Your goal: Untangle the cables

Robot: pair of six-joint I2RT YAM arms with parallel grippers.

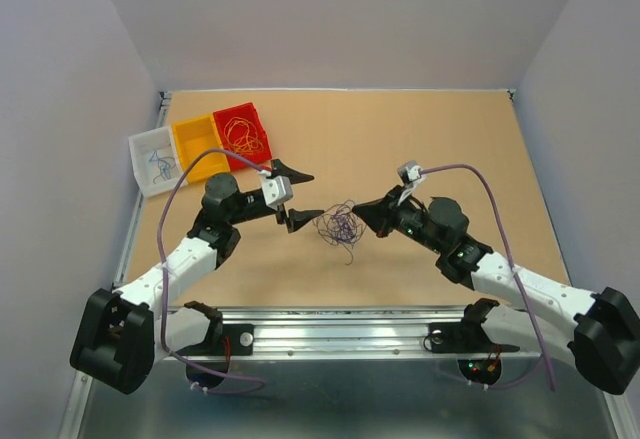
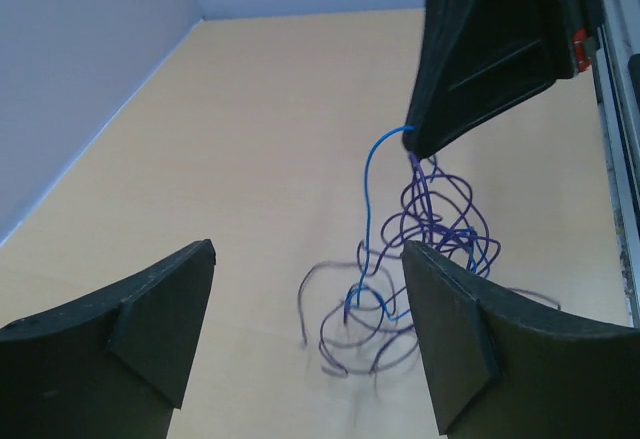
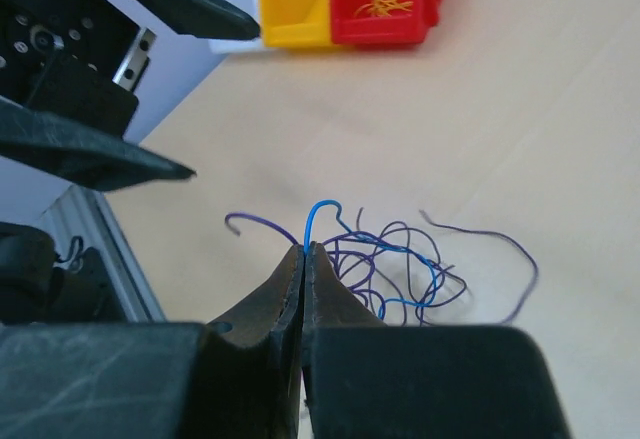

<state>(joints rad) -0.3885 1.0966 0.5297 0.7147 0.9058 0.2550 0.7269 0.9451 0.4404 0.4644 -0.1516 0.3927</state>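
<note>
One tan surface (image 1: 420, 139) takes up most of the top view, with pale walls around it. The left arm (image 1: 180, 254) and right arm (image 1: 500, 269) lean in from the near edge toward its middle, each trailing a thick lilac cord (image 1: 480, 174).

At the far left corner three bins sit side by side in a row. The white bin (image 1: 155, 162) is outermost, the yellow bin (image 1: 197, 147) is in the middle, and the red bin (image 1: 243, 134) is nearest the centre. Orange-yellow wires (image 1: 243, 137) lie coiled in the red bin. The white bin holds a few thin strands whose colour is hard to tell.

The left tool (image 1: 314, 195) has its fingers spread wide with nothing gripped. It is just to the left of the tangle and points at it. The right tool (image 1: 362, 209) comes in from the other side with its fingers pressed together at the tips.

The cables (image 1: 340, 227) form a loose knot of purple and blue loops above the middle of the surface, between the two tools. The knot hangs in the air from the tip of the right tool. That tip pinches a blue wire (image 3: 318, 209), which arches just above the fingertips, along with purple strands beside it.
</note>
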